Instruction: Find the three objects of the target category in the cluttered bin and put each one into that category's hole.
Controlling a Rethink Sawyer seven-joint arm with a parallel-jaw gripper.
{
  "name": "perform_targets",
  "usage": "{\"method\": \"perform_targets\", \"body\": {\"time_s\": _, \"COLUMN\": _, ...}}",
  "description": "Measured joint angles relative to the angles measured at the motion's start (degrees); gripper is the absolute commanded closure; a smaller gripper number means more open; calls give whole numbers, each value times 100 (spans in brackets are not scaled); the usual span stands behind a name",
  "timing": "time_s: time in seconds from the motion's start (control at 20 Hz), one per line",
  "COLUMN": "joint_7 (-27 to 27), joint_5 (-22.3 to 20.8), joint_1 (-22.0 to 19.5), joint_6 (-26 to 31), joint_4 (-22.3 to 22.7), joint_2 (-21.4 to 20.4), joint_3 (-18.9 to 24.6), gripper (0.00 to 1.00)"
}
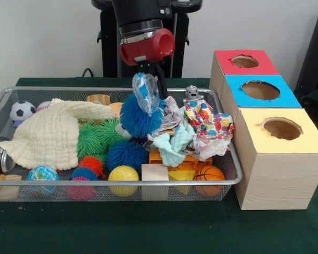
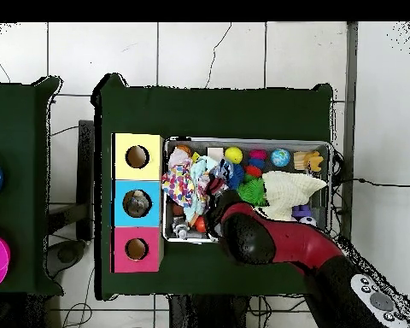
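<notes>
My gripper (image 1: pixel 147 73) hangs under the red wrist at the middle back of the wire mesh bin (image 1: pixel 148 183). It is shut on the top of a crumpled see-through water bottle with a blue label (image 1: pixel 146 93). The bottle is down in the clutter, against a blue spiky ball (image 1: pixel 139 117). The red-faced hole (image 1: pixel 245 61) is at the far end of the wooden box row, to the right of the bin. In the overhead view the arm (image 2: pixel 260 241) hides part of the gripper and bottle; the bin's rim (image 2: pixel 243 141) and the red hole (image 2: pixel 137 248) show. No other bottle is in sight.
The bin holds a cream cloth (image 1: pixel 53 135), green and blue spiky balls, a yellow ball (image 1: pixel 123 175), a small basketball (image 1: pixel 208 174), a patterned cloth (image 1: pixel 209 124), a toy robot (image 1: pixel 191 94) and a metal can (image 1: pixel 1 159). Blue-faced (image 1: pixel 261 90) and yellow-faced (image 1: pixel 282 128) holes stand nearer.
</notes>
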Motion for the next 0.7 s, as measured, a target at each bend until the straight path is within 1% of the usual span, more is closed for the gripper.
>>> {"method": "perform_targets", "body": {"time_s": 0.05, "joint_7": 0, "joint_5": -113, "joint_1": 32, "joint_6": 0, "joint_4": -23, "joint_2": -38, "joint_3": 2, "gripper": 100}}
{"method": "perform_targets", "body": {"time_s": 0.4, "joint_7": 0, "joint_5": -380, "joint_1": 323, "joint_6": -22, "joint_4": -43, "joint_2": -203, "joint_3": 4, "gripper": 100}}
{"method": "perform_targets", "body": {"time_s": 0.6, "joint_7": 0, "joint_5": -496, "joint_1": 559, "joint_6": -72, "joint_4": -44, "joint_2": -311, "joint_3": 3, "gripper": 100}}
{"method": "perform_targets", "body": {"time_s": 0.7, "joint_7": 0, "joint_5": -569, "joint_1": 747, "joint_6": -109, "joint_4": -43, "joint_2": -376, "joint_3": -1, "gripper": 100}}
